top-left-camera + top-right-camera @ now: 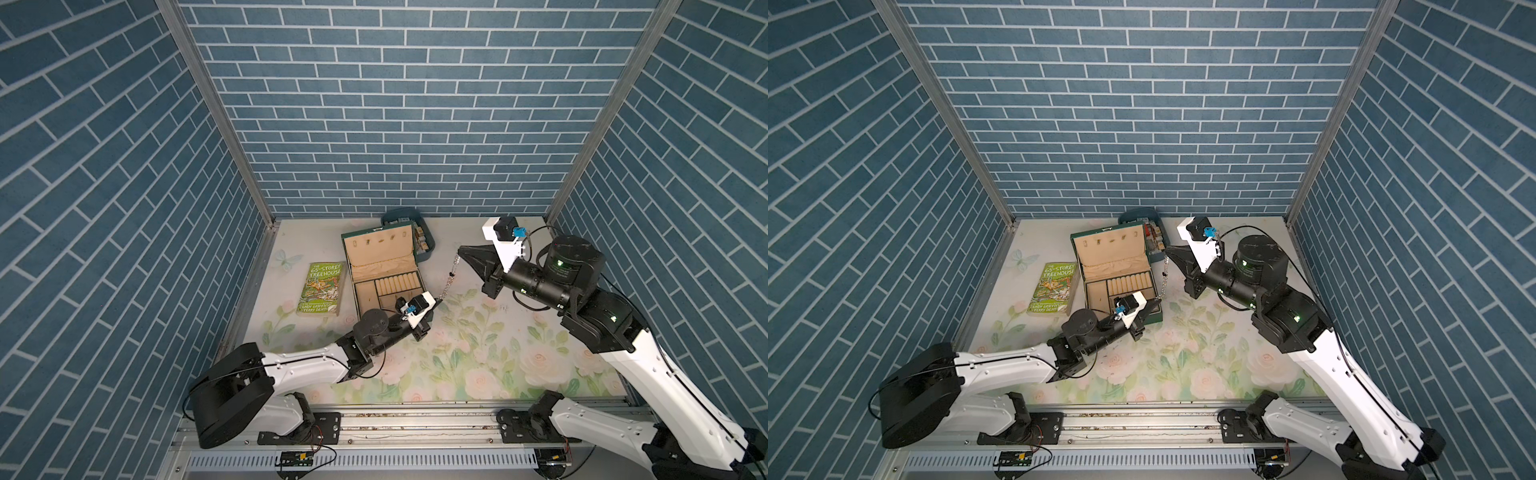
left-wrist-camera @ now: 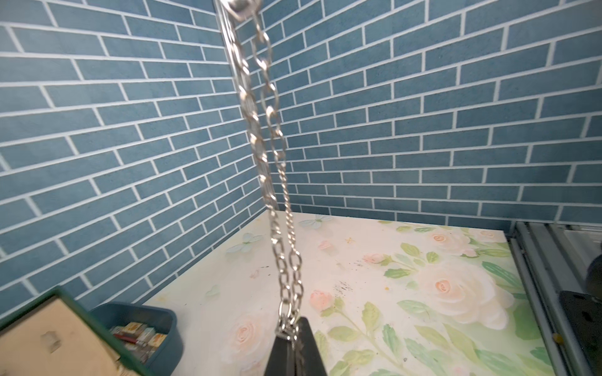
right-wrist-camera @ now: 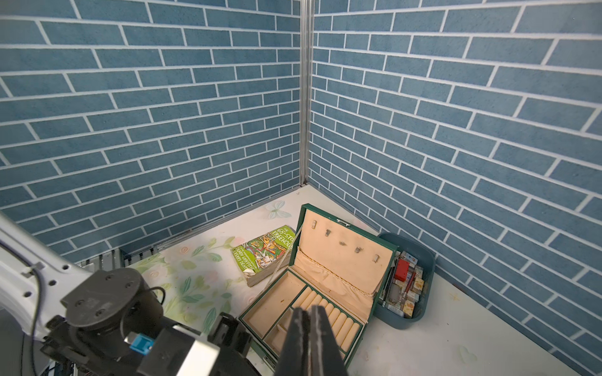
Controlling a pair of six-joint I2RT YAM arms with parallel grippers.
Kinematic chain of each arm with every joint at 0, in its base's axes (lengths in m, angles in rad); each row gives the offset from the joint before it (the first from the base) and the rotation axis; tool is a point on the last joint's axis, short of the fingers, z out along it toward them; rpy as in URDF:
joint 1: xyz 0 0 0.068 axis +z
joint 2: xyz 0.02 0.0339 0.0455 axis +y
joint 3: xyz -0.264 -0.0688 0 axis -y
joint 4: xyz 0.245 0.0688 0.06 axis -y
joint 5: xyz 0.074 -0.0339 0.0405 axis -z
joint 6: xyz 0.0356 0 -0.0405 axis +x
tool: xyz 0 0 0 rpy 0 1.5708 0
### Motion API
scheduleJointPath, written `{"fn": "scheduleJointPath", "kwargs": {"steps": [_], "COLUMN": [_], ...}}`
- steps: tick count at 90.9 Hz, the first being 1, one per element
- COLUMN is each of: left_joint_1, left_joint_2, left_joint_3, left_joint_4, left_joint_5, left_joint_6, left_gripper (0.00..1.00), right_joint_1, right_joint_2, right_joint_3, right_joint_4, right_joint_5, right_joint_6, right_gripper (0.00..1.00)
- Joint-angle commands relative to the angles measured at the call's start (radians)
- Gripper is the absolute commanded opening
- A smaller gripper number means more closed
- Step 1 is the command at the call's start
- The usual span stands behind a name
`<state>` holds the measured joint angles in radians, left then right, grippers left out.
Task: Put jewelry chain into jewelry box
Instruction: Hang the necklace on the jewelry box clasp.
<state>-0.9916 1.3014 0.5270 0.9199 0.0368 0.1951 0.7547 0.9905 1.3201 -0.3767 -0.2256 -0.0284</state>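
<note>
A silvery metal link chain, the jewelry chain (image 1: 449, 278) (image 1: 1165, 278), hangs doubled in the air just right of the jewelry box (image 1: 365, 293) (image 1: 1096, 291). My right gripper (image 1: 459, 251) (image 1: 1168, 249) is shut on its upper end. At the box's front right corner, my left gripper (image 1: 436, 300) (image 1: 1156, 300) is shut on its lower end. The left wrist view shows the chain (image 2: 277, 201) rising from the shut left gripper (image 2: 291, 328). The dark green box (image 3: 277, 299) stands open with beige lining to the left of my right gripper (image 3: 308, 314). The chain is hidden in the right wrist view.
A green paperback book (image 1: 322, 289) (image 3: 264, 250) lies left of the box. A blue-grey tub (image 1: 428, 249) (image 3: 420, 260) (image 2: 107, 312) of small items sits behind the box's right side. Blue brick walls enclose three sides. The flowered table surface (image 1: 519, 345) extends right and front.
</note>
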Motion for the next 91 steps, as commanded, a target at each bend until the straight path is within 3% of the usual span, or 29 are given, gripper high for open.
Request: {"fn": "scheduleJointPath", "kwargs": {"steps": [1,27,40,64,91], "left_joint_1": [-0.002,0.000,0.041,0.243,0.406], "left_joint_2": [-0.076,-0.207,-0.244,-0.265,-0.135], "left_joint_3": [-0.011,0.041,0.076,0.127,0.213], "left_joint_4": [-0.141,-0.441,-0.528,-0.612,-0.606], "left_joint_5": [-0.129,-0.436,-0.530,-0.473,-0.412], "left_joint_6": [0.026,0.073,0.068,-0.053,-0.076], "left_gripper": [0.00,0.00,0.00,0.00,0.00], "right_joint_1": [0.006,0.006,0.006,0.003,-0.008], "right_joint_2": [-0.009,0.046,0.125,0.333,0.542], "right_joint_3": [-0.049,-0.182,-0.193,-0.147,-0.095], "right_joint_4": [0.109,0.367,0.472,0.608,0.746], "right_joint_5": [0.052,0.170,0.224,0.271,0.272], "right_joint_6": [0.048,0.162,0.198,0.257,0.294], "right_gripper": [0.00,0.00,0.00,0.00,0.00]}}
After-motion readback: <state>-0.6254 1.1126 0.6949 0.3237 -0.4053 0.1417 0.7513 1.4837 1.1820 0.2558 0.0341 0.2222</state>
